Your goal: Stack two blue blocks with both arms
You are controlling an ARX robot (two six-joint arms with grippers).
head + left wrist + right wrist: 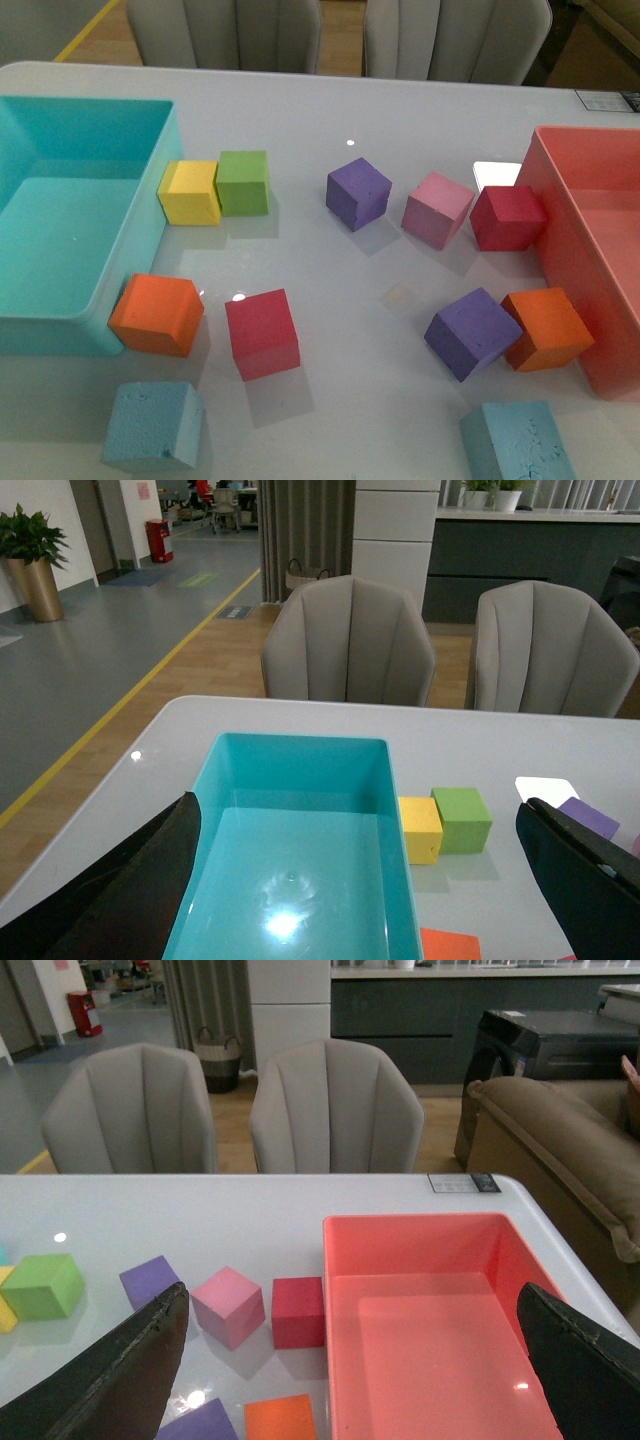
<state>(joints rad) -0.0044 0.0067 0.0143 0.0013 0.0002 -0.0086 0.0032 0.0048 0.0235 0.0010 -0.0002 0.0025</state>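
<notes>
Two light sky-blue foam cubes lie at the near edge of the table in the front view: one at the near left, one at the near right, partly cut off by the frame. Neither shows in the wrist views. My left gripper is open and empty, its fingers wide apart, held level, short of the turquoise bin. My right gripper is open and empty, its fingers spread level, short of the pink bin. Neither arm shows in the front view.
A turquoise bin stands at the left, a pink-red bin at the right. Between them lie yellow, green, purple, pink, dark red, orange, red, purple and orange cubes.
</notes>
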